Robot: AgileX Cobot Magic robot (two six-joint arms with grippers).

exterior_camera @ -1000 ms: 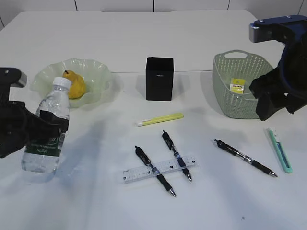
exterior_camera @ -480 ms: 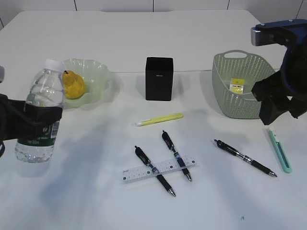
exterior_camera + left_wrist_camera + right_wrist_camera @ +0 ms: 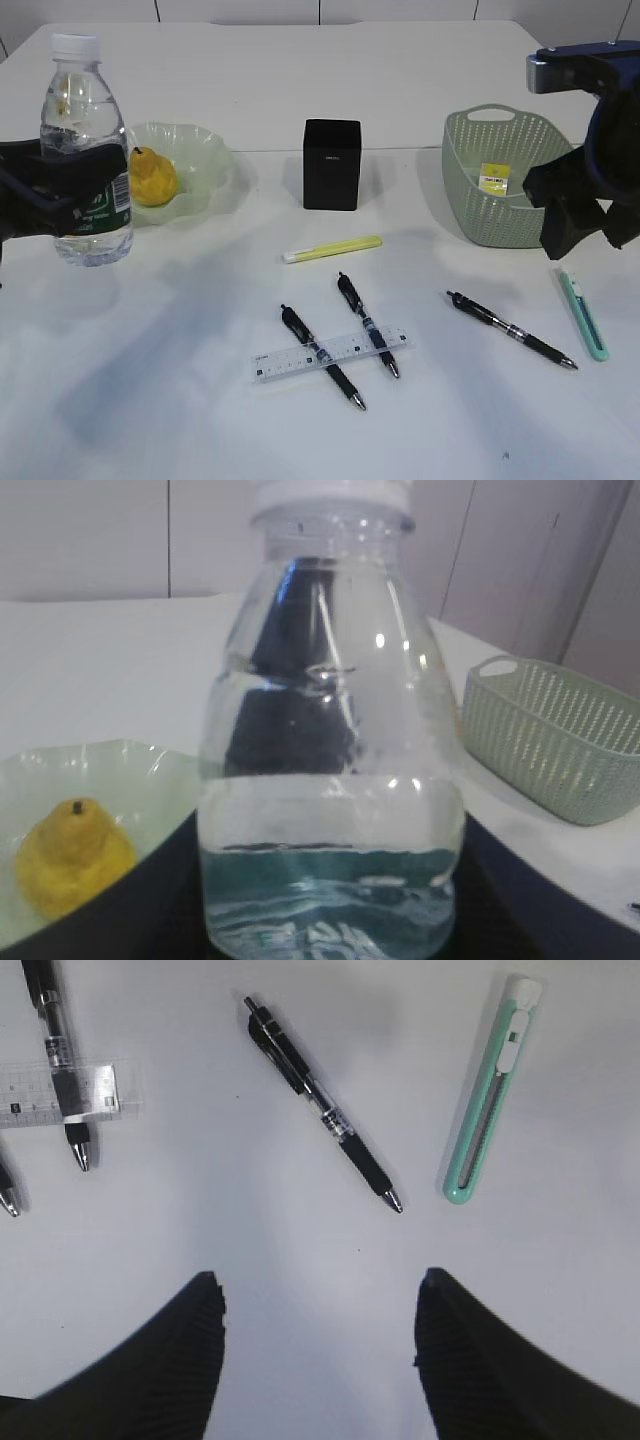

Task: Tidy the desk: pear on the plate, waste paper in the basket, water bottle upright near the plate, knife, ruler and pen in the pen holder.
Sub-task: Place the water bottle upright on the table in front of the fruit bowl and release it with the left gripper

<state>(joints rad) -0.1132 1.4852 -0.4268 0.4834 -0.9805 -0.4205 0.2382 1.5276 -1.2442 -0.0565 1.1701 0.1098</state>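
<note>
While the ruler (image 3: 329,356) lies under two pens (image 3: 322,357) on the near tabletop (image 3: 180,400), right end effector (image 3: 318,1345) hangs with fingers apart well to the right of it; left end effector (image 3: 62,190) clamps water bottle (image 3: 84,150) upright, off the surface, beside plate (image 3: 205,160) holding pear (image 3: 152,176).

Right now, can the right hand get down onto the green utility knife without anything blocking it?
Probably yes. The right hand is open and empty, and the knife lies alone on bare table, apart from the nearest pen, with nothing over it.
</note>
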